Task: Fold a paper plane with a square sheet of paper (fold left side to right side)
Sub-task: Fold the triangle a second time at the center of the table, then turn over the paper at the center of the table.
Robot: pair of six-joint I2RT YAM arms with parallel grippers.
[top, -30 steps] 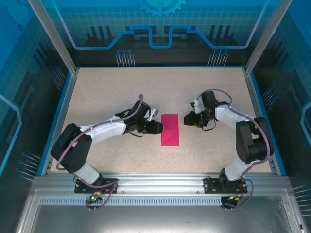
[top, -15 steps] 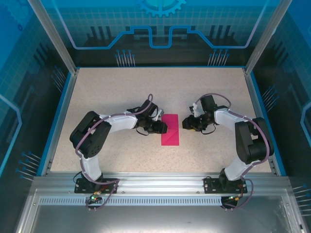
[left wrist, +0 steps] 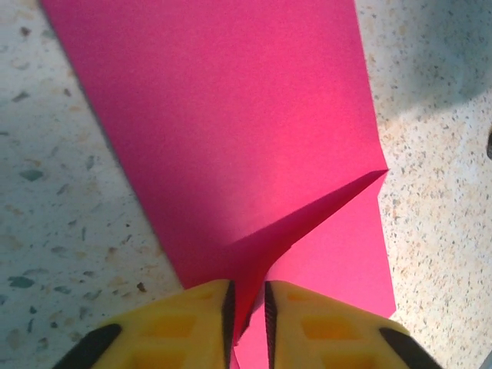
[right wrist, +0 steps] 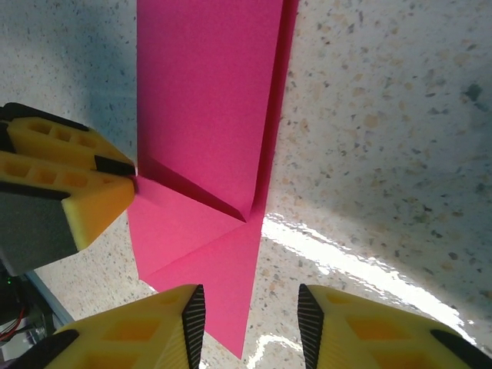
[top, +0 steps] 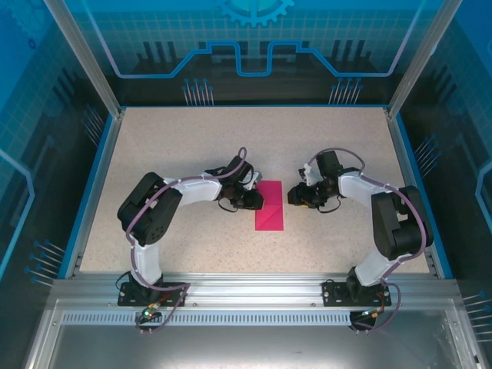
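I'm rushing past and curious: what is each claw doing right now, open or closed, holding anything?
Left claw: still closing around the edge of the folded pink paper.
Right claw: open, holding nothing.

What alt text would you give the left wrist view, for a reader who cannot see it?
Two yellow fingers of the left pincer, nearly together at the bottom edge, are closing around the edge of a folded magenta-pink sheet of paper. The sheet lies on a speckled table, with a diagonal fold running from the fingers to its right edge.
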